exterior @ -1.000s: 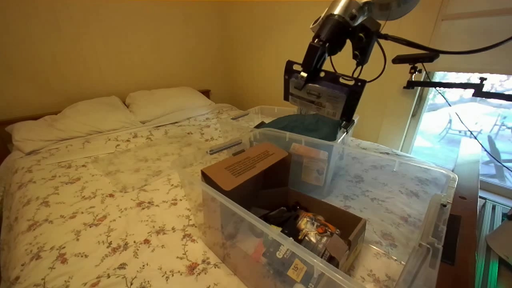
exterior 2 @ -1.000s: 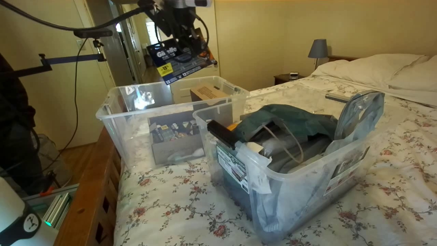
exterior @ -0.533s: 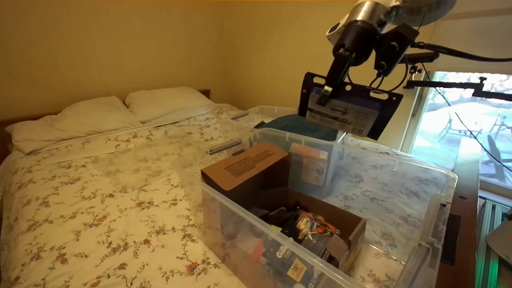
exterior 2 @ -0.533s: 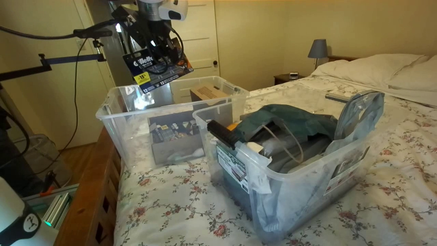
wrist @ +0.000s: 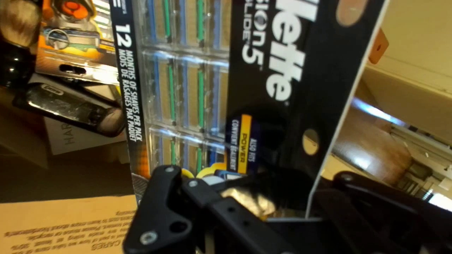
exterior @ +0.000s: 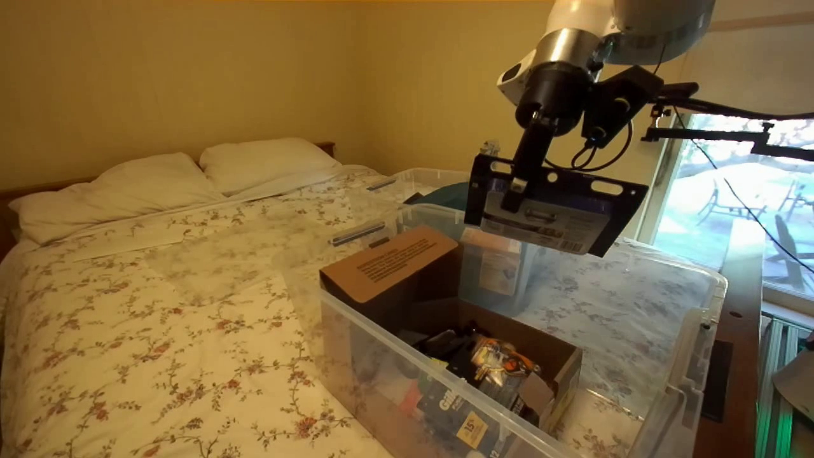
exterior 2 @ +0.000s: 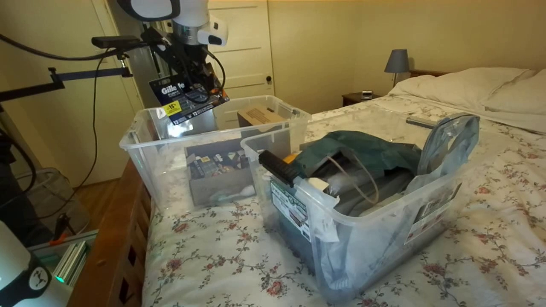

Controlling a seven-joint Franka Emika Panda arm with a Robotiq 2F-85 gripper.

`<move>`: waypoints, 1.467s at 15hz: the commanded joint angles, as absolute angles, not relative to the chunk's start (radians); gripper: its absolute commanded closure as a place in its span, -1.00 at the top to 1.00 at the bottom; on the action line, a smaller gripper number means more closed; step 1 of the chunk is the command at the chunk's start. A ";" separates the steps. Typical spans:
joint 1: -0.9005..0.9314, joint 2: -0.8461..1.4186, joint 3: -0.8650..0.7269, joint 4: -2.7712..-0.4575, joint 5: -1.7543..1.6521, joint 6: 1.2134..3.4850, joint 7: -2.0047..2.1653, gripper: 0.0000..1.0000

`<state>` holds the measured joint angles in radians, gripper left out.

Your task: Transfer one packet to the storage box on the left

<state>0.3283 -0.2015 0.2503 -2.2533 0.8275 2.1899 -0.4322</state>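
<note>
My gripper [exterior: 514,198] is shut on the dark packet [exterior: 579,197], holding it by one side near its top edge. The packet hangs tilted above the storage box [exterior: 407,353], a large clear tub, near its end beside the smaller bin. In an exterior view the packet [exterior 2: 194,100] shows a Gillette label and yellow sticker, just over the tub's far rim area [exterior 2: 213,135]. In the wrist view the packet [wrist: 261,70] fills the middle, its cartridges facing me, and my gripper [wrist: 247,192] overlaps its lower end. The far fingertip is partly hidden.
An open brown cardboard box [exterior: 388,264] stands inside the tub, holding several packs, including another Gillette packet [exterior: 451,407]. The smaller clear bin [exterior 2: 362,219] with teal cloth [exterior 2: 358,147] stands beside the tub. A camera on an arm [exterior: 661,93] is near the robot's cable.
My gripper has carried the packet sideways above the tub and lowered it. The packet stays held. Bins and box have not moved.
</note>
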 commanded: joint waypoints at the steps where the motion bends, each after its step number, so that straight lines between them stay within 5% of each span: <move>1: 0.357 -0.069 0.315 -2.171 0.775 2.291 -0.428 -0.99; 8: 0.358 0.213 0.359 -2.032 0.466 2.444 -0.355 -0.99; 22: 0.307 0.323 0.459 -2.039 0.478 2.456 -0.603 -0.99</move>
